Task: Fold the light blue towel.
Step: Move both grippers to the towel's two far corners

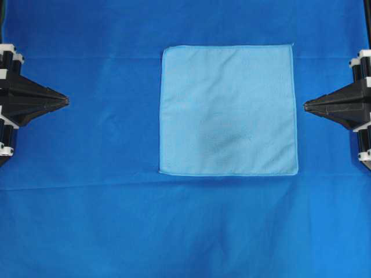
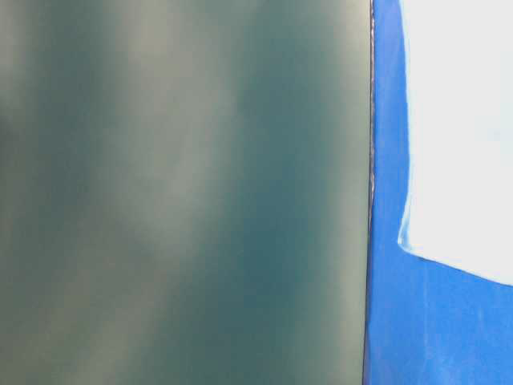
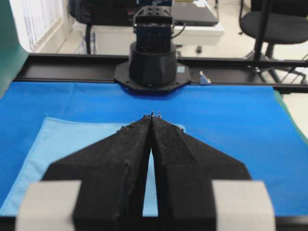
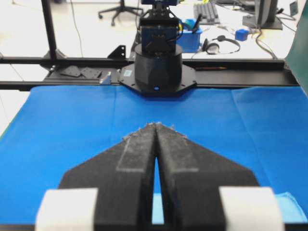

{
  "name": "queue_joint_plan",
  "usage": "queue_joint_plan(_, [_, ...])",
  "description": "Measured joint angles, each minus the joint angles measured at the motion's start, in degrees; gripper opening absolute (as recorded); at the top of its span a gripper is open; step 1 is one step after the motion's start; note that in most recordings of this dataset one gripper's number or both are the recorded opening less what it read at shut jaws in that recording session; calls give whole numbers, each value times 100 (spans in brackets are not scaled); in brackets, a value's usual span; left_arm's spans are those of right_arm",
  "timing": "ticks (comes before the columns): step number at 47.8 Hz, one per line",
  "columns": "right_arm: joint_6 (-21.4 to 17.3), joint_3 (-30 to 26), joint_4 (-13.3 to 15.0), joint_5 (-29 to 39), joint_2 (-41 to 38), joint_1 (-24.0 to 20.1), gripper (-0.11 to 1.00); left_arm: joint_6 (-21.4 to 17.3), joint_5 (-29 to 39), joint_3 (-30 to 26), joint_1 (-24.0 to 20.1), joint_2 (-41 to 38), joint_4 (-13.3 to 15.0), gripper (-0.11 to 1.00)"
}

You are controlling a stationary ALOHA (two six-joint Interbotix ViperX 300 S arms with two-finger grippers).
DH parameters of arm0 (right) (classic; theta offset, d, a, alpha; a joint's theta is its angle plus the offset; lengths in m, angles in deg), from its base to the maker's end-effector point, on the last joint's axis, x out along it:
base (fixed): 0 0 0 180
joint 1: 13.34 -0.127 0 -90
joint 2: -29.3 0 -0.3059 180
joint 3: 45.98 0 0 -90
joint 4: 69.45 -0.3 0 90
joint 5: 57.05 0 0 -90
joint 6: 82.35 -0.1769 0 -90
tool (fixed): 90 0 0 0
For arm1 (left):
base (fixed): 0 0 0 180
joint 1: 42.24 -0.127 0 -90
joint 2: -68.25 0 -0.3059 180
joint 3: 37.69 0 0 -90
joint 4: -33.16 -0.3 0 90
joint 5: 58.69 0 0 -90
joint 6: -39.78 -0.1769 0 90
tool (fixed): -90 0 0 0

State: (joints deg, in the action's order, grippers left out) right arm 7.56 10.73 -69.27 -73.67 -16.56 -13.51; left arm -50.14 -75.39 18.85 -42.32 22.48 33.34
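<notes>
Light blue towel [image 1: 228, 110] spread flat and square on the deep blue cloth [image 1: 87, 220] covering the table, a little right of centre and toward the far side in the overhead view. All four hems straight, corners unfolded, a faint darker patch on the lower middle of the fabric.

Left hand [image 1: 65, 101] parked at the left edge of the overhead view, tips pressed together, clenched on nothing, well apart from the towel's left hem. From the left wrist view, same left hand [image 3: 152, 117] with black foam fingers [image 3: 115, 159] meeting at a point, the towel [image 3: 62, 144] lying beneath and ahead, the opposite arm's base [image 3: 153, 65] at the far end of the table.

Right hand [image 1: 306, 105] at the right edge, likewise clenched and empty, tips just beside the towel's right hem but not touching. From the right wrist view, right hand [image 4: 156, 125] closed tip to tip above the blue cloth, only a corner of the towel [image 4: 291, 204] visible at lower right.

Table-level view mostly blocked by a blurred dark green surface [image 2: 184, 192]; a washed-out pale stretch of towel [image 2: 465, 136] on blue cloth at the right.
</notes>
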Motion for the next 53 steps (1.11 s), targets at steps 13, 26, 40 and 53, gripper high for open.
queue_joint_plan(13, [-18,-360,-114,773,-9,334,0,70,-167,-264,-272,-686,141,0])
queue_joint_plan(26, [-264,-501,-185,2162,-132,1793,0,185,-237,-642,-1002,-1969,149,1])
queue_joint_plan(40, [-264,-466,-26,2663,-1011,3357,35,185,-237,-1424,-1556,-3516,149,56])
queue_joint_plan(53, [-246,-519,369,2619,-2452,4008,59,185,-255,-2224,-2136,-5115,149,86])
